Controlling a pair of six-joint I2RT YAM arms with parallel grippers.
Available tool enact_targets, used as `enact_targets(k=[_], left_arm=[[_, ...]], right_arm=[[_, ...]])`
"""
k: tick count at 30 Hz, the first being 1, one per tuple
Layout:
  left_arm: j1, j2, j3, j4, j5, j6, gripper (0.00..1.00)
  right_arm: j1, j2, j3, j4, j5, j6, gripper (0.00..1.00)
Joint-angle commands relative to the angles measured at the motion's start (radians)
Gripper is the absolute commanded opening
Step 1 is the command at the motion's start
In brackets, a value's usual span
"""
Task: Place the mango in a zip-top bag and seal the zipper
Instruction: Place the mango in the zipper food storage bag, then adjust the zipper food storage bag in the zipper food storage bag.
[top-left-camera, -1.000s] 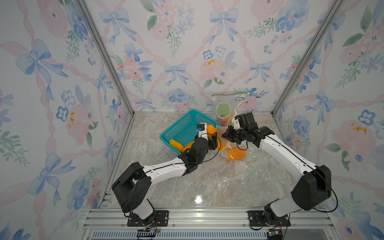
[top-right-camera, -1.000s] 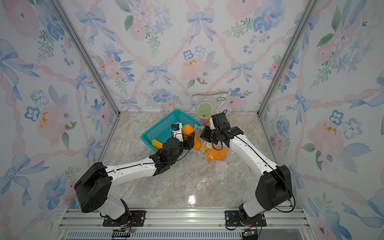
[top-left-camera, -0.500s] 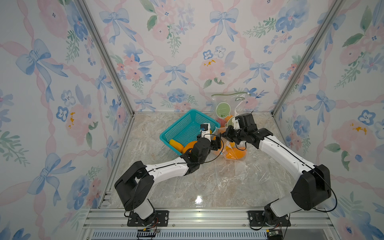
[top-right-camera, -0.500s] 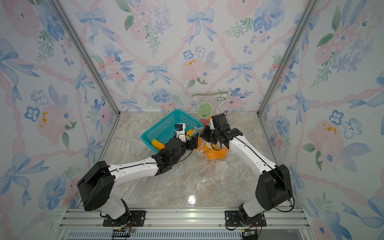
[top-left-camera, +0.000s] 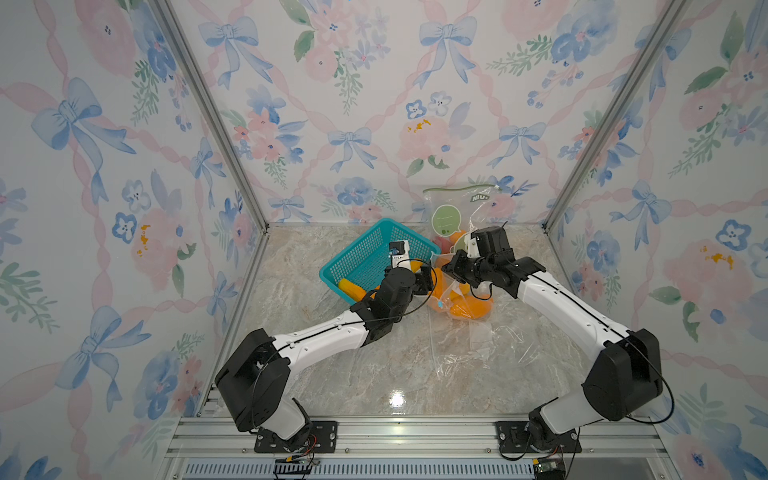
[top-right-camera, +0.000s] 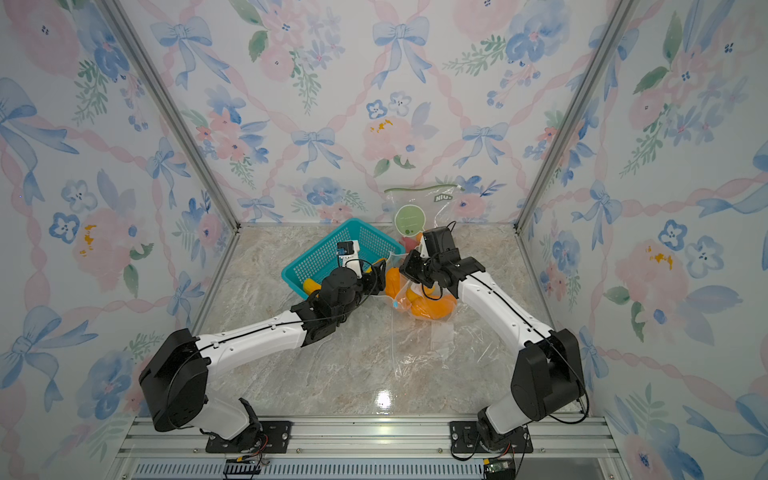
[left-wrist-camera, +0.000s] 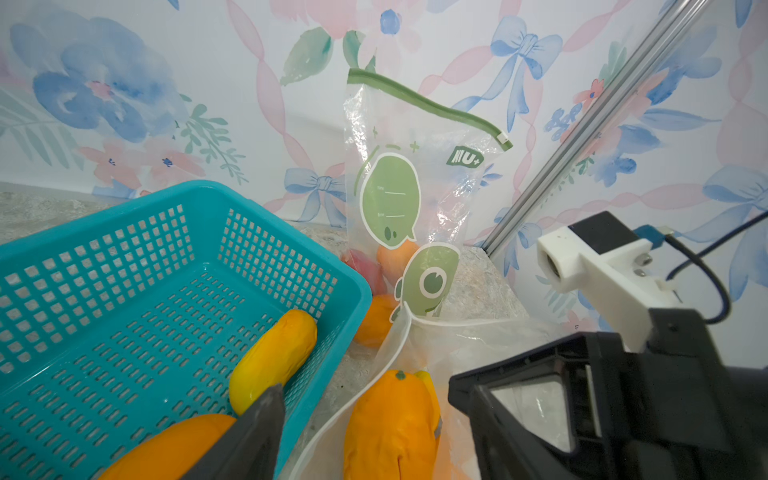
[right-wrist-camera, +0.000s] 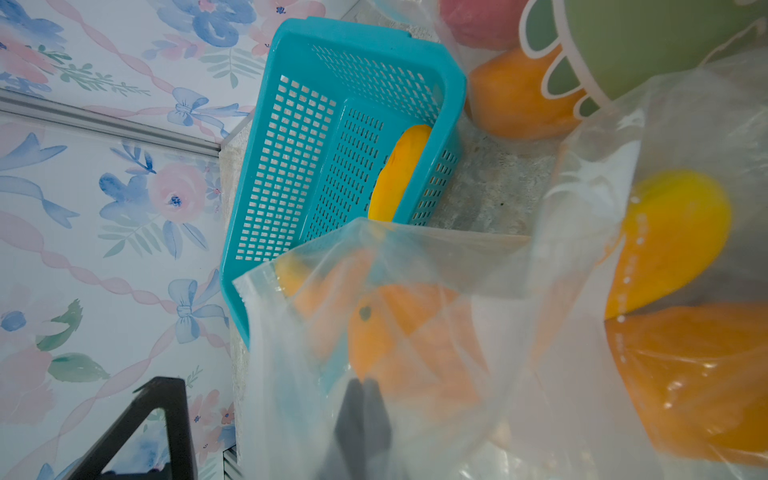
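An orange mango (left-wrist-camera: 390, 424) lies in the mouth of the clear zip-top bag (left-wrist-camera: 457, 345), between the jaws of my left gripper (left-wrist-camera: 365, 390). The jaws stand open, with a gap on each side of the fruit. In both top views the left gripper (top-left-camera: 428, 278) (top-right-camera: 376, 278) sits at the bag's open edge beside the basket. My right gripper (top-left-camera: 451, 268) (right-wrist-camera: 363, 399) is shut on the bag's upper film and holds the mouth up. More orange and yellow fruit (top-left-camera: 469, 309) lies deeper in the bag (right-wrist-camera: 415, 257).
A teal basket (top-left-camera: 365, 257) stands just left of the bag and holds a yellow mango (left-wrist-camera: 274, 357) and an orange one (left-wrist-camera: 174, 449). A second, closed zip-top bag (top-left-camera: 457, 208) with fruit leans on the back wall. Enclosure walls are close behind.
My left gripper has drawn back a little from the bag's mouth and its jaws have opened; the orange mango now rests inside the mouth. The right gripper kept its hold.
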Motion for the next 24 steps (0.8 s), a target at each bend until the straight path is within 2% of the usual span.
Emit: enact_targets(k=[1, 4, 8, 12, 17, 24], left_arm=[[0.058, -0.028, -0.012, -0.137, 0.128, -0.111, 0.77], [0.086, -0.034, -0.046, -0.144, 0.225, -0.147, 0.82], [0.089, -0.023, -0.063, -0.147, 0.276, -0.163, 0.87], [0.087, 0.018, -0.061, -0.147, 0.309, -0.178, 0.86], [0.069, 0.069, -0.042, -0.146, 0.34, -0.177, 0.78], [0.053, 0.107, -0.015, -0.146, 0.333, -0.168, 0.55]], right_arm=[[-0.005, -0.031, -0.009, 0.027, 0.016, 0.001, 0.0], [-0.003, -0.024, 0.0, 0.02, 0.015, -0.009, 0.0], [-0.001, -0.017, 0.001, 0.022, 0.014, -0.013, 0.0], [0.004, -0.014, 0.0, 0.025, 0.017, -0.013, 0.0], [0.008, -0.022, -0.005, 0.024, 0.023, -0.016, 0.0], [0.01, -0.03, -0.009, 0.015, 0.031, -0.025, 0.0]])
